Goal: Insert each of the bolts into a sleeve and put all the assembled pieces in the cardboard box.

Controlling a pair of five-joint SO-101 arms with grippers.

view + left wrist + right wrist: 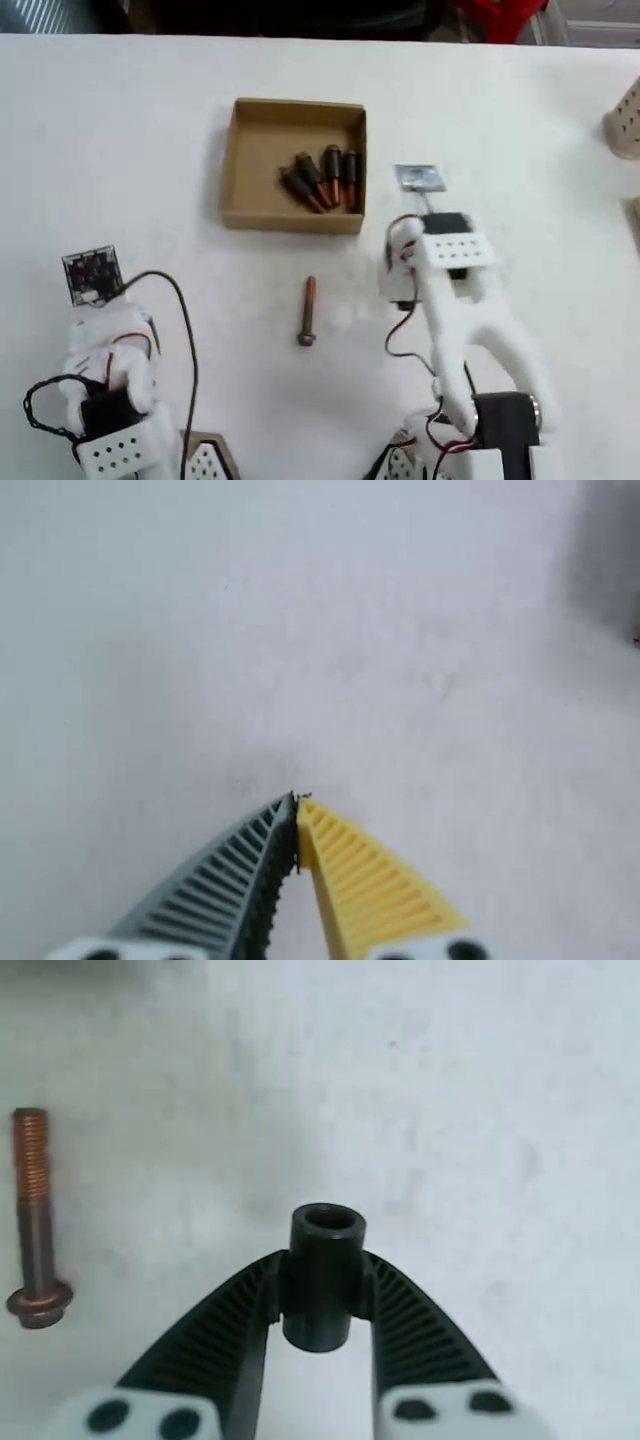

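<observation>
A copper bolt (307, 312) lies loose on the white table, a little in front of the cardboard box (290, 215). In the right wrist view the bolt (35, 1220) lies flat beside my right gripper (322, 1260), which is shut on an upright black sleeve (322, 1295) with its bore facing up. Several assembled bolt-and-sleeve pieces (322, 180) lie inside the box. The right arm (450, 255) stands to the right of the loose bolt. My left gripper (297, 805) is shut with nothing in it, over bare table; its arm (105, 385) is at the front left.
A beige perforated object (625, 120) sits at the right edge. A black cable (188, 350) loops beside the left arm. A small brown piece (208, 458) pokes in at the right edge.
</observation>
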